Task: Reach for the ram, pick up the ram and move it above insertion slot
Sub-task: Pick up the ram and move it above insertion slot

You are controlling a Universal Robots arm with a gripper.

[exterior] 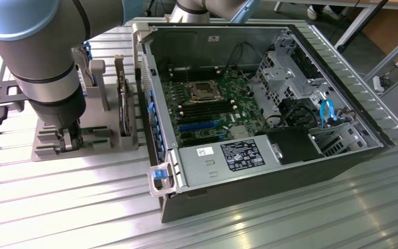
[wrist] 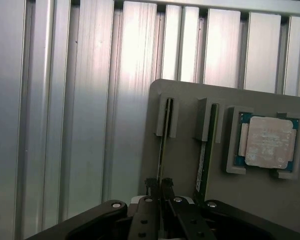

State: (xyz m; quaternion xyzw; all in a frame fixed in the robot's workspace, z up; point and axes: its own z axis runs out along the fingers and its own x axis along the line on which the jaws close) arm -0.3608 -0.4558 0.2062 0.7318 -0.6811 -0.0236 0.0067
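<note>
The ram stands on edge in a slot of the grey holder, showing as a thin dark strip. My gripper is down over its near end, with the fingertips pressed to both sides of the strip, so it is shut on the ram. In the exterior view my gripper sits low in the holder, left of the open computer case. The motherboard's long black memory slots lie inside the case, well to the exterior view's right of my gripper.
A second green board stands in the neighbouring slot, and a square silver processor rests in its pocket beside it. A flat dark part stands on edge in the holder, on the side towards the case. The case wall rises close by, on a ribbed aluminium table.
</note>
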